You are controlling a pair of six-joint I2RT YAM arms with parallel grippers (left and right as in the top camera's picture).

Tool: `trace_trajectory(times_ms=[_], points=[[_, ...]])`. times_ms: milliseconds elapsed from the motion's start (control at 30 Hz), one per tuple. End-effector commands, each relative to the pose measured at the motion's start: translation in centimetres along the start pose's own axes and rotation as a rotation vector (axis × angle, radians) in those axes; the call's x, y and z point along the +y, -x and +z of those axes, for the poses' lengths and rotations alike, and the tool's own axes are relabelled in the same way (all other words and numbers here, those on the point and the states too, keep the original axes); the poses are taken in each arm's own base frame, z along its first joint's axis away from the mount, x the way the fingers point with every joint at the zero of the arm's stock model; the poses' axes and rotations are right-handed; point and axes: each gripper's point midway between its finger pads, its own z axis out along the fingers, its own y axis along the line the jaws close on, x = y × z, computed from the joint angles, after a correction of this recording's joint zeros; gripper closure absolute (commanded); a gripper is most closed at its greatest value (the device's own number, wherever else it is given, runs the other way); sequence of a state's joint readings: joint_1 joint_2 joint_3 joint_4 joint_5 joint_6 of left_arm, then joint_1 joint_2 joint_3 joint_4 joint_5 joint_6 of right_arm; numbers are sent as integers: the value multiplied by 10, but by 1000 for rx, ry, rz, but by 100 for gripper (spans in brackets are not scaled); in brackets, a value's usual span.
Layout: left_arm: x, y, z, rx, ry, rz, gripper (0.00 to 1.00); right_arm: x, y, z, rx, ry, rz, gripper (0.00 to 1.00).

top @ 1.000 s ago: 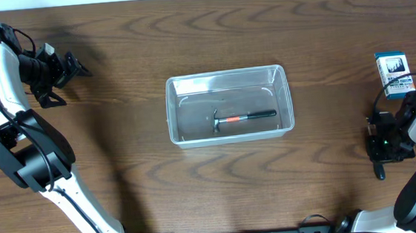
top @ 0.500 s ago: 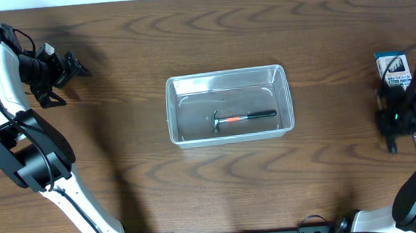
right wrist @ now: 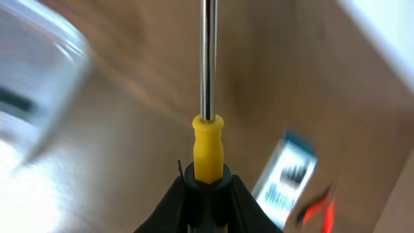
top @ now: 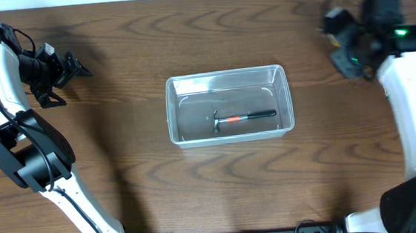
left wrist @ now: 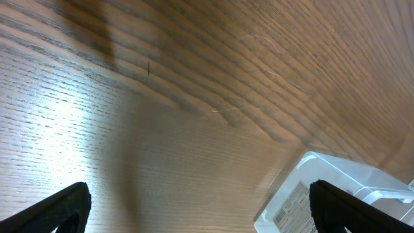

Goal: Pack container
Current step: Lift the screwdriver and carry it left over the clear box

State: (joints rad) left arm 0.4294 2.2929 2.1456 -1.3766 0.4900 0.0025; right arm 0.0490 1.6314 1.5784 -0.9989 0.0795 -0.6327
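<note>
The clear container [top: 229, 105] sits mid-worktop [top: 200, 199] with a small hammer [top: 244, 118] lying inside. At the far right, the right end effector [right wrist: 207, 188] is pinching a screwdriver [right wrist: 207, 97] by its yellow collar, above a blurred blue-and-white box [right wrist: 284, 171]. At the far left, the left end effector [left wrist: 210, 207] hangs with its fingers [left wrist: 58, 207] spread wide.

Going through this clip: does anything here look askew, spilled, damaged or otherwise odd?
Nothing stands out. The container sits square and upright with a hammer lying flat inside. The right pincer grips a yellow-handled screwdriver straight along its axis. Only the right wrist view and the right arm in the overhead view are motion-blurred.
</note>
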Motion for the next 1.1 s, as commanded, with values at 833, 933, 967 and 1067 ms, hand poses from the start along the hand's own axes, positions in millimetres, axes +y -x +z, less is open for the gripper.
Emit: trace_trajectory(times_ms=[833, 933, 967, 1067], points=[[-4, 3, -15, -42, 3, 14, 2, 186, 102, 6, -239, 270, -694, 82], [-4, 3, -15, -42, 3, 14, 2, 199, 90, 21, -180, 326, -714, 80], [-4, 3, -15, -42, 3, 14, 2, 203, 88, 25, -171, 345, -717, 80], [-4, 3, -15, -42, 3, 14, 2, 213, 84, 36, -151, 383, -725, 80]])
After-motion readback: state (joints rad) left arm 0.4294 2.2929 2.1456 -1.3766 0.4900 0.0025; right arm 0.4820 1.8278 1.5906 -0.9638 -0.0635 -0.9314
